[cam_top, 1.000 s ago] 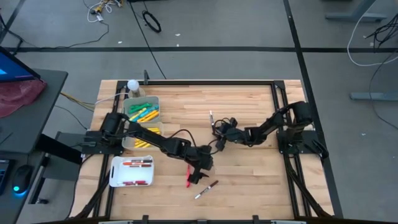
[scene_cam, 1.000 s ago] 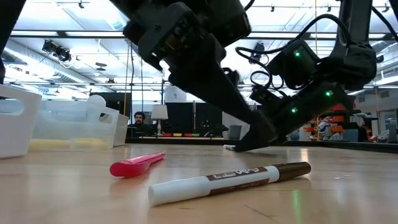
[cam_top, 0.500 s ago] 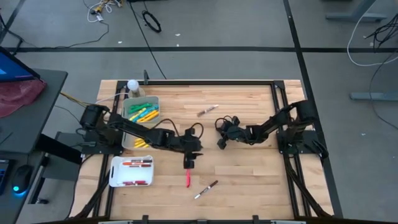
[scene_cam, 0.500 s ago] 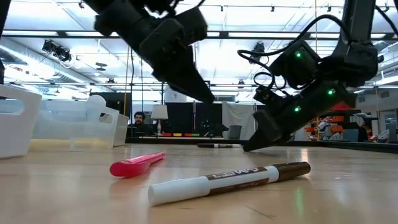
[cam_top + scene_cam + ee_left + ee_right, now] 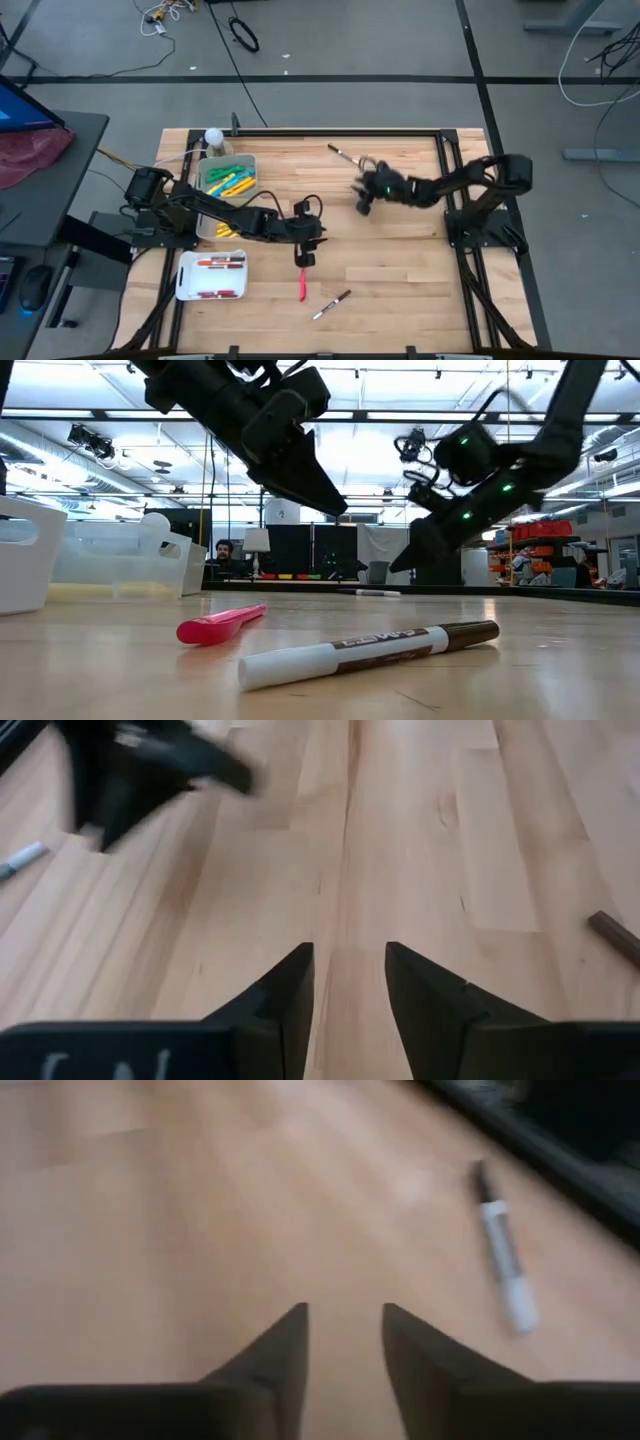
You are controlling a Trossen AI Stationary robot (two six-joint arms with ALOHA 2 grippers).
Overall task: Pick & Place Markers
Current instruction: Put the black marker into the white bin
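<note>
Three loose markers lie on the pale wooden butcher-block table [image 5: 400, 270]. A slim red marker [image 5: 302, 290] lies near the table's middle, its long axis running almost straight from the far edge towards the near one. Just beside it, nearer the front edge, a white marker with a dark brown cap [image 5: 331, 304] lies on a diagonal, its capped end pointing to the right and away from the front. A third white marker with a dark end [image 5: 342, 153] rests well apart from these, close to the far rail, angled with its dark end towards the back left.

The left gripper [image 5: 303, 256] hangs above the table just behind the red marker's far end, its two dark fingers [image 5: 285, 995] parted with a clear gap and nothing between them. The right gripper [image 5: 364, 205] hovers over bare wood near the far-rail marker — its fingers [image 5: 288, 1342] likewise stand apart, empty.

At the left side, a clear bin [image 5: 247, 160] holds green and yellow markers, and a white tray [image 5: 182, 282] holds red and dark-ended ones.
</note>
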